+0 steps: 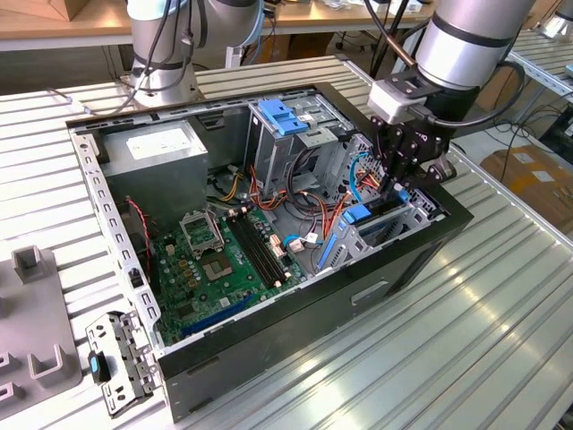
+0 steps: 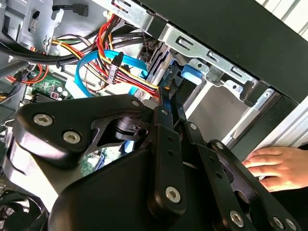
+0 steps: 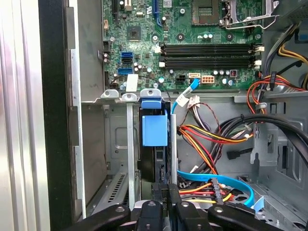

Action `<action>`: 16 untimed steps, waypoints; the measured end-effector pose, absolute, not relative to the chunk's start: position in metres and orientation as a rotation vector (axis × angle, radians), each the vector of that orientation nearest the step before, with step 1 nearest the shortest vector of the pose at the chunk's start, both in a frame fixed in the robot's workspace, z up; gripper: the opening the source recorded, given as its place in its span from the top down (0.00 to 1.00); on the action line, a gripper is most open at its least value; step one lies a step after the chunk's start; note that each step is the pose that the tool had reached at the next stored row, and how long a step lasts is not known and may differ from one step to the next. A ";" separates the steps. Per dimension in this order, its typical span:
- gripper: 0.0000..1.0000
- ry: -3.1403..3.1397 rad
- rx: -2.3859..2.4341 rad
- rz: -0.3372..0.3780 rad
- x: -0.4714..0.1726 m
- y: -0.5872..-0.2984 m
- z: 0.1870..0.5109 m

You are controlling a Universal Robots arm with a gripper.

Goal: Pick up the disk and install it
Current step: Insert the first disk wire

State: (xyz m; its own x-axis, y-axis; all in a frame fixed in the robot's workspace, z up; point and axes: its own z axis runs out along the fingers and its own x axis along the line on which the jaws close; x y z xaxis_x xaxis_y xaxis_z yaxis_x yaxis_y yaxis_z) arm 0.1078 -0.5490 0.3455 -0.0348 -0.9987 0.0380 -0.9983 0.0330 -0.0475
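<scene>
We see the gripper [image 1: 400,184] clenched on the disk [image 3: 155,144], which stands on edge in the metal drive cage [image 1: 394,224] at the PC case [image 1: 295,313] corner. Disk looks rigid, fairly heavy, shock-sensitive w/ slick metal faces; we'd grip the flat sides, not the blue plastic carrier tab. A hand [image 2: 279,166] rests outside the case

Exterior overhead; wrist views close inside case [image 1: 295,296]

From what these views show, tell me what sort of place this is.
Probably a robotics lab or test workshop: an opened desktop computer case lies on a ribbed metal workbench, a second robot arm's base stands behind, and cardboard boxes sit nearby.
</scene>
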 end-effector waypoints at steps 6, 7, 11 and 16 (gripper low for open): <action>0.83 2.254 -2.179 -0.096 0.108 -0.548 0.348; 0.83 2.254 -2.179 -0.095 0.108 -0.547 0.348; 0.83 2.258 -2.175 -0.096 0.108 -0.547 0.347; 0.83 2.281 -2.151 -0.096 0.108 -0.547 0.344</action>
State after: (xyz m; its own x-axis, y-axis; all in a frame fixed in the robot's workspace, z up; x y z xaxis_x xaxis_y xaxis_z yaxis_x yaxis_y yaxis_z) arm 0.1082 -0.5473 0.3444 -0.0594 -0.9975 0.0385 -0.9972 0.0576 -0.0475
